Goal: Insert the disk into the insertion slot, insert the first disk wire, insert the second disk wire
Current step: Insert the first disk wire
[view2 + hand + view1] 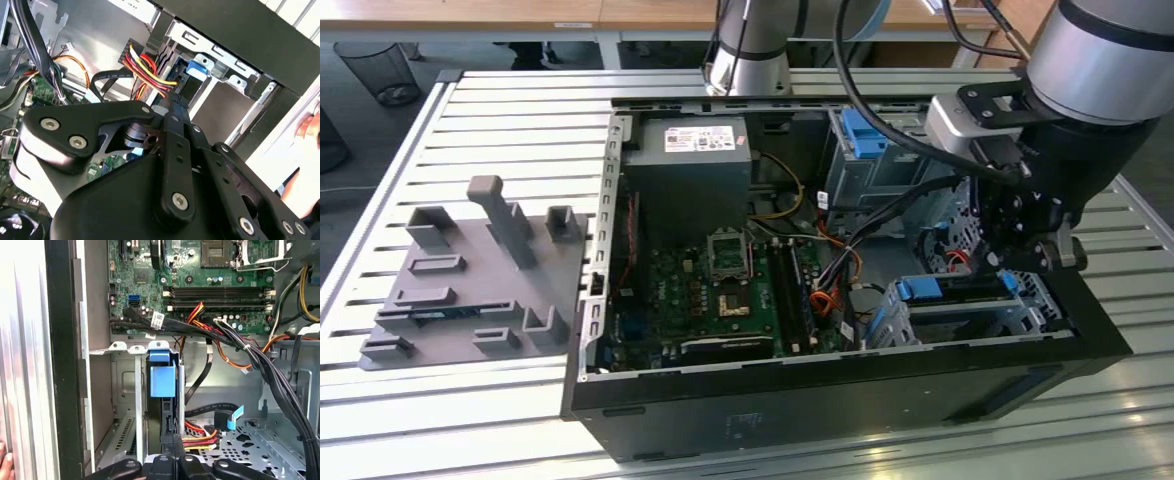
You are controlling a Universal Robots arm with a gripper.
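Where the arm reaches down into the open computer case [827,400], the end effector [1027,262] hangs at the corner of the case nearest the exterior view's right, just above the insertion slot [897,318]. In both wrist views the end effector [172,100] [172,442] is clenched, its two black fingers drawn together on the plug end of the disk wire [150,67] [200,439], a bundle of red, yellow and black strands. That plug sits right against the rear edge of the disk [162,375], though the fingers hide whether it is seated.

The disk [961,290] already lies inside the insertion slot [139,405], its bright blue carrier bracket showing between the perforated silver walls, and the same blue [197,67] peeks past the fingertips in the second wrist view. Beside the slot, in the first wrist view, a black flat cable with a light blue plug [232,417] lies loose on the metal floor of the case, apart from the disk.

Further out, the green motherboard [220,270] [720,290] fills the middle of the case, the grey power supply [687,170] stands at its far end, and a taller cage with a blue tab [867,140] rises near it. A person's hand [307,127] rests outside the case wall. The case stands on a slatted metal worktop [480,100], with a grey fixture plate [467,290] right beside it on the exterior view's left.
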